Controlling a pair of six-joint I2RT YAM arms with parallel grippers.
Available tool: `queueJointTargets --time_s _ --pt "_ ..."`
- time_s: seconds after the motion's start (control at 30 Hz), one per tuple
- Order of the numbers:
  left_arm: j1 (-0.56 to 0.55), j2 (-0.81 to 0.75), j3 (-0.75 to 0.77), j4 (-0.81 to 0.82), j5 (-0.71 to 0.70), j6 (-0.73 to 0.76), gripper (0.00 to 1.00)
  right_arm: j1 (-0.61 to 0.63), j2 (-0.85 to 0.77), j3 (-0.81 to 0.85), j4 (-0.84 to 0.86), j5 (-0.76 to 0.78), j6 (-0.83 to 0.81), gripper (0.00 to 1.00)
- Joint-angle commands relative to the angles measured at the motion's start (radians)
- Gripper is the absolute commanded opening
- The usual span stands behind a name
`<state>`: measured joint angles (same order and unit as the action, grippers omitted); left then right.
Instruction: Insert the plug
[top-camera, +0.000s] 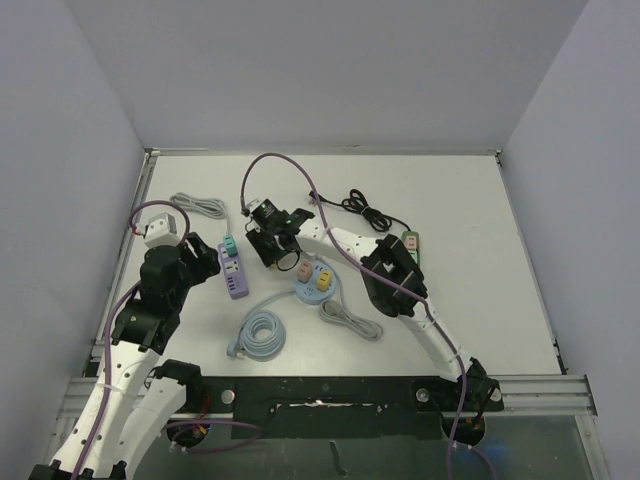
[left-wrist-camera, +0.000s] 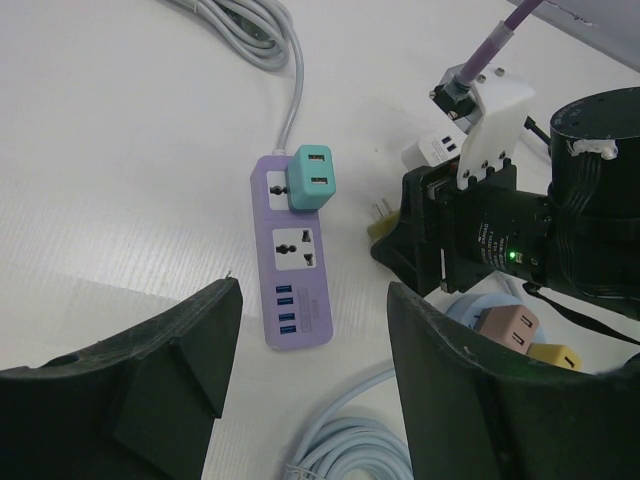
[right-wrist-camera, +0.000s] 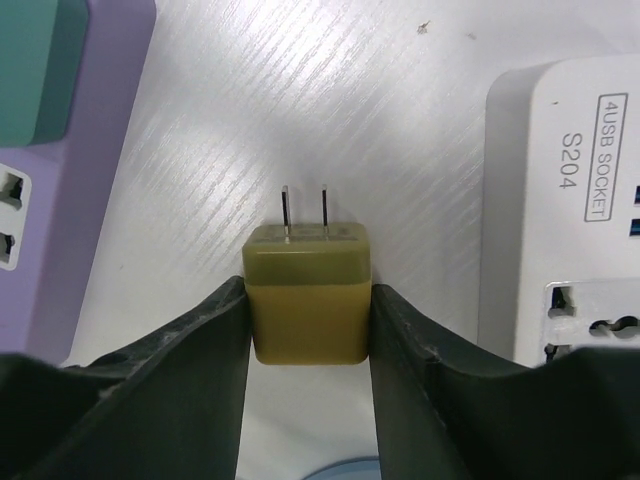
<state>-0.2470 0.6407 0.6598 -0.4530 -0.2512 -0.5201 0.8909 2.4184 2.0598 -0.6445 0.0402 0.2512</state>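
Right hand is clamped on the yellow plug, prongs out, over the desk between the purple strip and the white strip. Left hand hangs open above the purple one. The danger: neither strip is pinned, so an off-line push could bend the prongs or shove the strip away.

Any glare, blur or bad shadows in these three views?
Top external: even light, soft shadows, sharp. Left wrist: purple power strip crisp, near fingers dark and slightly soft. Right wrist: olive plug in focus, streaky sheen on the table, no blowout.
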Motion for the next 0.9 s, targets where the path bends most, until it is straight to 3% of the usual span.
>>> queueJointTargets --time_s 0.0,0.17,0.43,0.63,0.87 --pt "0.006 -0.005 0.006 0.046 0.005 -0.01 0.59 -0.002 -0.056 -0.02 0.074 0.026 0.042 0.37" --pt "0.004 -0.004 0.006 0.051 0.028 -0.009 0.59 0.005 -0.222 -0.237 0.303 -0.011 0.131 0.35" --pt "0.0 -0.074 -0.035 0.143 0.155 -0.001 0.59 0.005 -0.569 -0.558 0.614 -0.024 0.544 0.39" --pt "-0.001 -0.107 -0.092 0.313 0.35 -0.042 0.59 0.003 -0.754 -0.798 0.823 -0.003 0.801 0.41" --pt "-0.006 -0.044 -0.153 0.595 0.579 -0.129 0.58 0.006 -0.883 -0.967 0.977 0.043 1.059 0.39"
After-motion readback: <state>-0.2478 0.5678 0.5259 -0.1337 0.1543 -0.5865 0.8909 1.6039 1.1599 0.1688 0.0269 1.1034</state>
